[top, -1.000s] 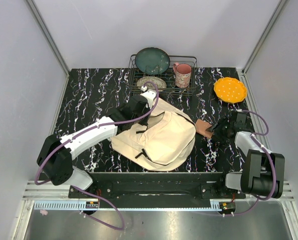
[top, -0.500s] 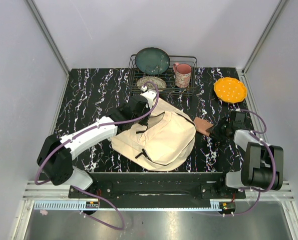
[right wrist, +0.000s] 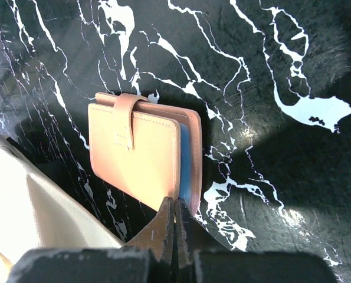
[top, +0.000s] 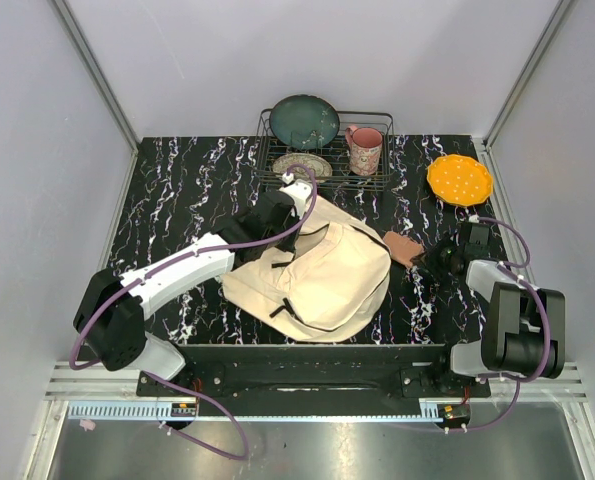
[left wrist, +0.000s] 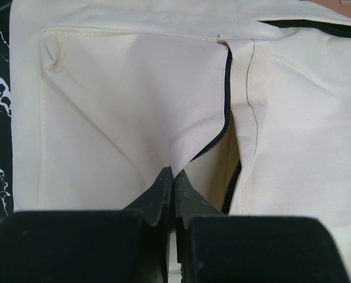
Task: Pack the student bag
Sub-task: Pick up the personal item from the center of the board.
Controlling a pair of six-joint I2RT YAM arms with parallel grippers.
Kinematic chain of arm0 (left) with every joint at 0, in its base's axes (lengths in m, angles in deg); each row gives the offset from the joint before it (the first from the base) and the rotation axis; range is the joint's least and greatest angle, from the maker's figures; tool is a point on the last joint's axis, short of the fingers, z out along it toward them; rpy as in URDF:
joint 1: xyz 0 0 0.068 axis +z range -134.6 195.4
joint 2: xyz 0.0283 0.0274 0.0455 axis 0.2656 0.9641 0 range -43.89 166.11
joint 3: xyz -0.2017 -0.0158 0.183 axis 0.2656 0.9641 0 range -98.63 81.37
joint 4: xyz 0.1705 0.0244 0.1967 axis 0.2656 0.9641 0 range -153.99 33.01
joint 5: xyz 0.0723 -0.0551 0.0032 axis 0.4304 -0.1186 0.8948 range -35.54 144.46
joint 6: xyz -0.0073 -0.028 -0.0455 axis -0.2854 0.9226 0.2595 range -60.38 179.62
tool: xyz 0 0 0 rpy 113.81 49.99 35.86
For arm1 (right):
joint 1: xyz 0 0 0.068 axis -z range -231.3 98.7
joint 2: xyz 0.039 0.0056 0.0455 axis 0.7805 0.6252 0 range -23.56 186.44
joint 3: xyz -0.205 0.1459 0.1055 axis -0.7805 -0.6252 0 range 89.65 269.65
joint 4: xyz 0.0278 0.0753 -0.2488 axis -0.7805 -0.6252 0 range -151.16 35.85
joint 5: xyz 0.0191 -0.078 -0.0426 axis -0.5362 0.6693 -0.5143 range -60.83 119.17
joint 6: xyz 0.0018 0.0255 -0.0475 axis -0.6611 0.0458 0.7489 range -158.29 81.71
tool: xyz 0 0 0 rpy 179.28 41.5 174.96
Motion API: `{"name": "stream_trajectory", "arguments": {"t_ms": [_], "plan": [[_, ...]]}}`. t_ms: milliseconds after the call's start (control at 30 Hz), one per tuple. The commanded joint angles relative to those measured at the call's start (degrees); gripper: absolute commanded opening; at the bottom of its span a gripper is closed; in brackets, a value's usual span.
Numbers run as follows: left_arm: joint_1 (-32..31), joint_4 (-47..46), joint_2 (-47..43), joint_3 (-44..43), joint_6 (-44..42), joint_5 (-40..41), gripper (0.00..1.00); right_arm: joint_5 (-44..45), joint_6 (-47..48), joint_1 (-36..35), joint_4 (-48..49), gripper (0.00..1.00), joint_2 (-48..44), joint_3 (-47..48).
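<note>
The student bag point(top: 322, 275) lay flat at the centre of the top view, its rounded body spreading toward the lower middle of the frame. Its open zipper point(left wrist: 222, 112) ran down the middle of the left wrist view.

The left gripper point(left wrist: 173, 177) sat at the bag's upper left edge. Its jaws were pressed together on a pinch of cream cloth just beside that zipper.

The right gripper point(right wrist: 174, 206) was the nearer one to the wallet point(right wrist: 134, 153). Its jaws were squeezed tight at the wallet's lower edge, and we could not tell whether a cover was caught between them.

The wallet ran up the frame, away from those fingertips. The bag's cloth was just beside it at the lower left, so we judged the coming move to be a short carry leftward into the opening.
</note>
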Motion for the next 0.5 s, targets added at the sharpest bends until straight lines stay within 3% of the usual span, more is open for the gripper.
{"name": "stream_trajectory", "arguments": {"t_ms": [0,233,467], "plan": [[0.04,-4.66,-1.87,-0.41,0.19,-1.86,0.00,-2.27,0.66,0.29,2.26,0.00,0.30,0.07],[0.13,-4.22,-2.22,-0.41,0.19,-1.52,0.00,-3.07,-1.80,0.29,0.42,0.00,-8.90,0.07],[0.05,-4.13,-2.23,-0.06,0.37,-1.34,0.00,1.68,-2.16,0.37,-7.92,0.00,-19.91,1.82]]}}
